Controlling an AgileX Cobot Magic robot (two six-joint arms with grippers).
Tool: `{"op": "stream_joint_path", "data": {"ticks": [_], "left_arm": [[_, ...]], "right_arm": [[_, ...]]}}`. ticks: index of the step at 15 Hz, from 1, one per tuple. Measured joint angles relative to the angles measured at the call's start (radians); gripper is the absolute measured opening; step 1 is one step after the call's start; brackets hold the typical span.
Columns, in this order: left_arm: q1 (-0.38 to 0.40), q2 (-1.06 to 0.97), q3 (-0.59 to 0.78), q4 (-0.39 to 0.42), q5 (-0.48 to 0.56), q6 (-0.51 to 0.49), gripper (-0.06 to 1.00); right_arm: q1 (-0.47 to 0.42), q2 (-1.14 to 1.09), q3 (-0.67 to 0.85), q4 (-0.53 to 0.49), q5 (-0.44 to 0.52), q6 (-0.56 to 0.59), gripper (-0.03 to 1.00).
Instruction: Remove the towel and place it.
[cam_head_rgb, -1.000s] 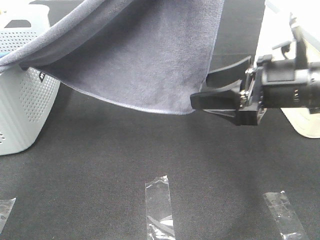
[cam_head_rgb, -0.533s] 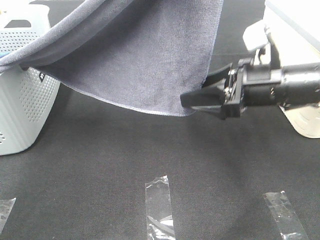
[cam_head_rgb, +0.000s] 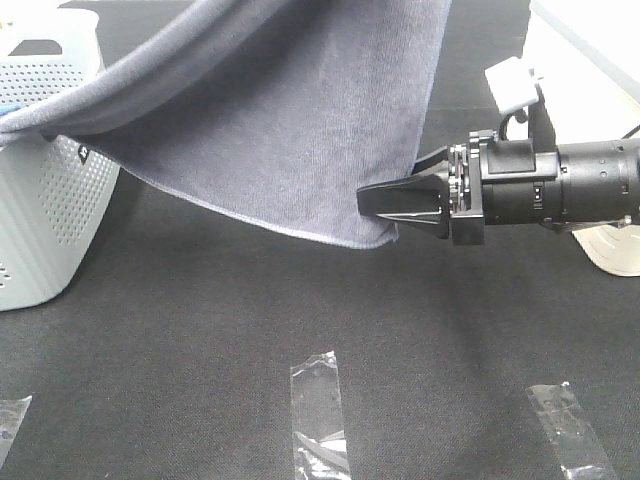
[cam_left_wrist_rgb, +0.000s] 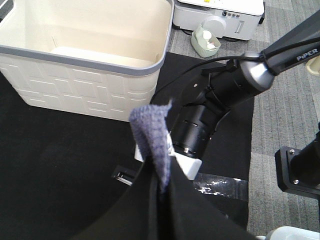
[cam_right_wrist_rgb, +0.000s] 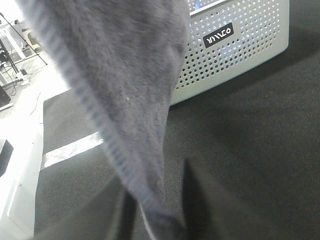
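The towel (cam_head_rgb: 290, 120) hangs above the left and middle of the black tabletop (cam_head_rgb: 180, 330). One end trails over the rim of the grey perforated basket (cam_head_rgb: 45, 210) at the far left, and the rest rises out of the top of the high view. The left gripper (cam_left_wrist_rgb: 161, 187) holds a bunched fold of it, its fingers closed tight on the cloth, with a tuft standing up above them.

The right gripper (cam_head_rgb: 392, 200) reaches in level from the right at the towel's lower right corner. That stitched corner hangs between its two fingers (cam_right_wrist_rgb: 215, 200), which stand close on either side. I cannot tell whether they actually pinch the cloth.

A cream bin (cam_left_wrist_rgb: 85, 65) with a grey rim stands on the right side. Three clear tape strips (cam_head_rgb: 318, 400) lie on the near tabletop.
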Motion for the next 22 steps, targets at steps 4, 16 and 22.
{"op": "stream_joint_path", "data": {"ticks": [4, 16, 22], "left_arm": [[0.000, 0.001, 0.000, 0.117, -0.052, -0.016, 0.00], [0.011, 0.167, 0.000, 0.911, -0.393, -0.768, 0.00], [0.109, 0.186, -0.006, 0.910, -0.855, -0.813, 0.00]], "right_arm": [[0.000, -0.002, 0.000, 0.000, 0.000, 0.115, 0.00], [0.004, -0.215, -0.657, -1.042, -0.283, 1.628, 0.00], [0.004, -0.065, -1.131, -1.394, -0.273, 1.937, 0.00]]}}
